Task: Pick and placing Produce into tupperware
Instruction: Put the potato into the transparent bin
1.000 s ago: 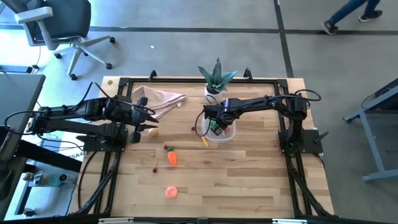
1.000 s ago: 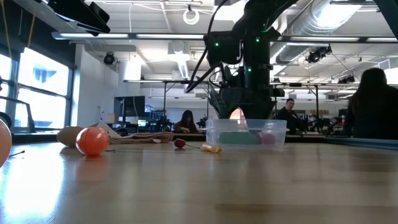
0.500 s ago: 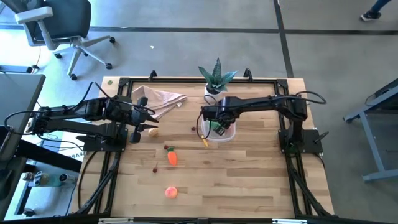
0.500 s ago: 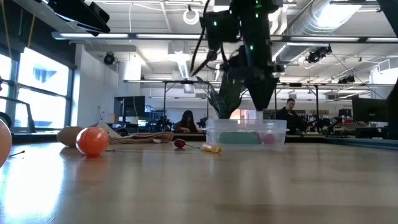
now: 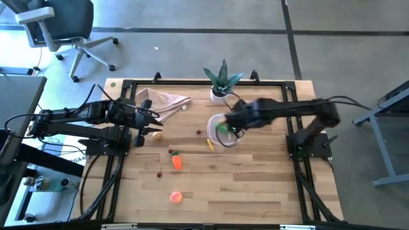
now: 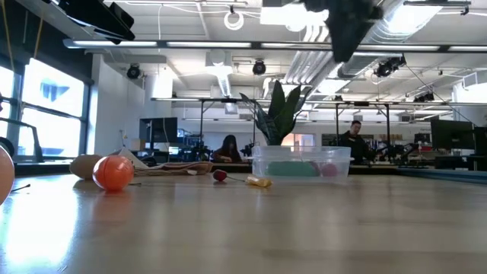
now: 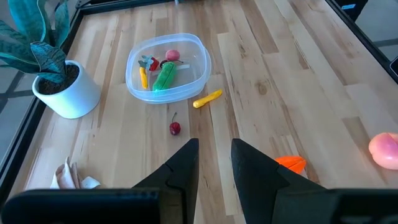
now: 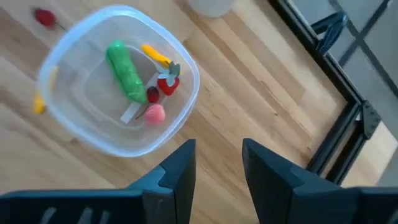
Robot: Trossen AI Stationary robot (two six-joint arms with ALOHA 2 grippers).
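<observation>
Produce lies partly in the clear plastic container [image 7: 166, 67] and partly loose on the wooden table [image 5: 255, 185]. The container sits toward the far middle of the table, just near of the potted plant [image 5: 221, 80]. Inside it are a green pod [image 8: 126, 77], a yellow strip [image 8: 155, 55], a strawberry [image 8: 168, 82], a small pink ball [image 8: 154, 114] and a tiny dark red piece that is hard to make out. Just outside the container lie another yellow strip [image 7: 207, 98] and a cherry [image 7: 175, 128]. Nearer and to the left are the carrot [image 5: 177, 161], a peach [image 5: 175, 197] and a tiny dark speck too small to identify. The right gripper [image 8: 216, 163] hangs above the container, its fingers parted with nothing between them; from overhead the arm is blurred and covers part of the container, and in the low view only a dark piece of it shows at the top edge. The left gripper [image 7: 214, 163] waits at the table's left side beside a crumpled cloth [image 5: 164, 102], fingers slightly apart and empty. A pale piece [image 5: 156, 134] next to it is partly hidden by the arm. Only the edge of a round object [image 6: 4, 173] shows, cut off, at the low view's left border.
</observation>
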